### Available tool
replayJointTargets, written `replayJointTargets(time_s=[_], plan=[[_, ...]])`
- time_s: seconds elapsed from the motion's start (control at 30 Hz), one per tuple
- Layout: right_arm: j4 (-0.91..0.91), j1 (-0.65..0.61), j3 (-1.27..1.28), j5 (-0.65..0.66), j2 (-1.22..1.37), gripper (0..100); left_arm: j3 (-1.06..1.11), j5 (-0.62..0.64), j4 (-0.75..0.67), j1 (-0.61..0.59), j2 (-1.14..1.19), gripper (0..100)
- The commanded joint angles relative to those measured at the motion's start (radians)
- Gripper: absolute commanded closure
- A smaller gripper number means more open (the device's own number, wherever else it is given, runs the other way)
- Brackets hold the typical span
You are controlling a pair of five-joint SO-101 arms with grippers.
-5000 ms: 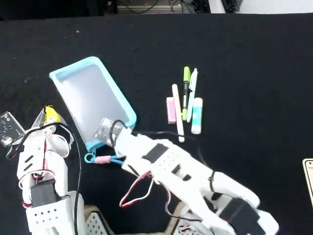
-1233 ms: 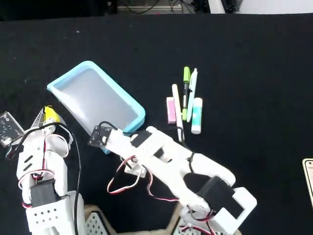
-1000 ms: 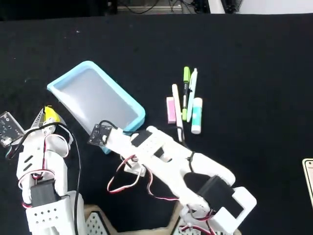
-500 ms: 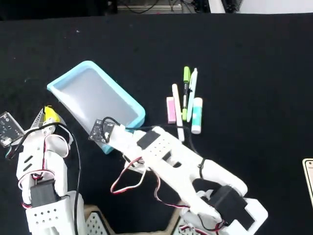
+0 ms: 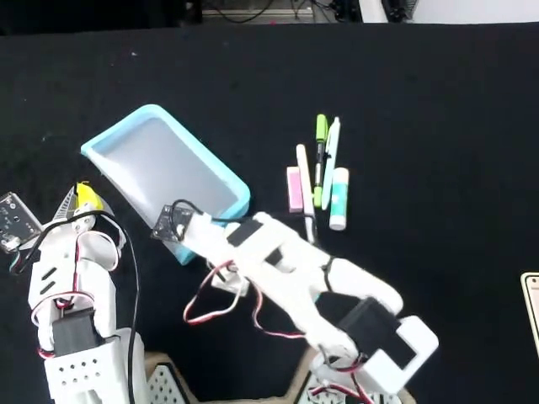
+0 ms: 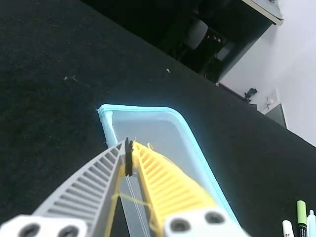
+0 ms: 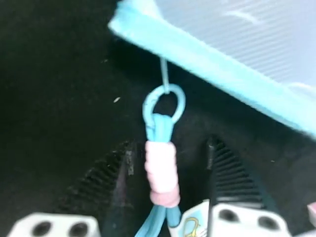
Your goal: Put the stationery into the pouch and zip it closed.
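The light-blue pouch (image 5: 160, 177) lies flat at the table's left, with its edge (image 7: 197, 47) close before my right gripper. My right arm (image 5: 278, 261) stretches across to the pouch's near corner. My right gripper (image 7: 170, 146) is open, and the zipper pull (image 7: 162, 170), a blue cord with a pink bead, lies between its fingers untouched. A green highlighter (image 5: 321, 139), white pens (image 5: 331, 151), a pink eraser (image 5: 294, 188) and a glue stick (image 5: 338, 198) lie right of the pouch. My left gripper (image 6: 127, 153) is shut on nothing, just left of the pouch (image 6: 148, 128).
A pale card (image 5: 530, 299) sticks in at the table's right edge. The left arm's base (image 5: 72, 337) stands at the near left, the right arm's base (image 5: 379, 353) at the near middle. Black cloth stretches bare to the far edge.
Since five seconds ago the pouch has turned, its near end swung rightwards. The right arm now covers the zipper pull. In the last second the right arm only shifted slightly; the left arm kept still.
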Motion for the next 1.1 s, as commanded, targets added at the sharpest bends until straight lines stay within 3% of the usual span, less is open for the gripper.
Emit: replayJointTargets(time_s=[0.0,0.1,0.4,0.5,0.77,0.9,1.0,1.07], plan=[[-0.015,0.083,-0.065,0.015,0.005,82.7,-0.013,0.003,-0.021,-0.004,-0.005,97],[-0.018,0.097,-0.068,0.014,0.005,98.8,-0.013,0.003,-0.021,-0.004,-0.005,97],[0.101,0.097,-0.044,-0.017,-0.229,98.8,-0.013,0.002,-0.021,0.002,-0.005,97],[0.029,0.1,0.041,-0.091,-0.375,98.8,-0.008,-0.018,-0.023,0.056,-0.005,97],[-0.236,0.183,0.285,-0.124,-0.633,98.8,0.035,-0.253,-0.021,0.331,-0.005,97],[-0.284,0.215,0.331,-0.141,-0.716,98.8,0.036,-0.259,-0.014,0.392,-0.005,91],[-0.307,0.249,0.349,-0.239,-0.774,98.8,0.038,-0.259,-0.012,0.426,0.002,83],[-0.328,0.267,0.371,-0.29,-0.811,98.8,0.039,-0.261,-0.012,0.461,0.003,83]])
